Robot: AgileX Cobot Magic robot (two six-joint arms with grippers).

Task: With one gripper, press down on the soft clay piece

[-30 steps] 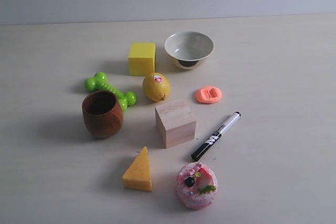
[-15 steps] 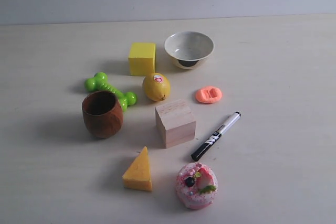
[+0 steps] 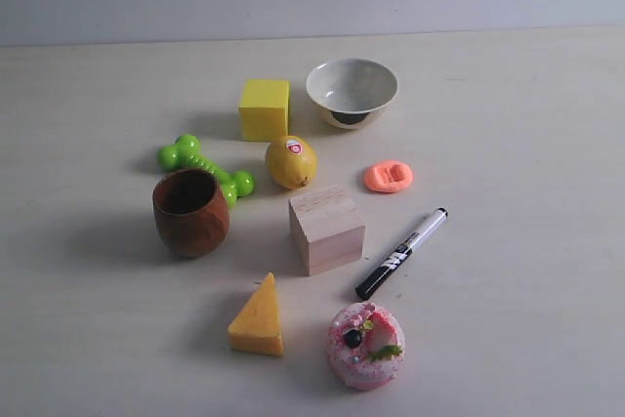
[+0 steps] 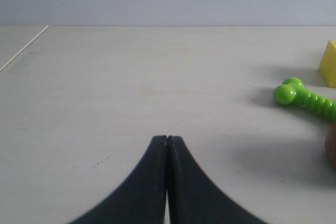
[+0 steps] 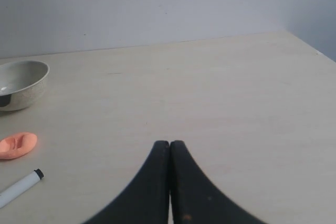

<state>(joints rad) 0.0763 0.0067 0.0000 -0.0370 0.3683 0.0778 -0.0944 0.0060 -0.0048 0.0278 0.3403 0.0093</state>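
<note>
The soft clay piece lies flattened and dented on the table, right of the lemon and above the marker. In the right wrist view the clay shows at the frame's edge, well apart from my right gripper, whose jaws are shut with nothing in them. My left gripper is also shut and empty, over bare table, with the green dumbbell off to one side. Neither gripper appears in the exterior view.
Around the clay stand a grey bowl, a yellow cube, a wooden block, a brown wooden cup, a green dumbbell, an orange-yellow wedge and a pink donut.
</note>
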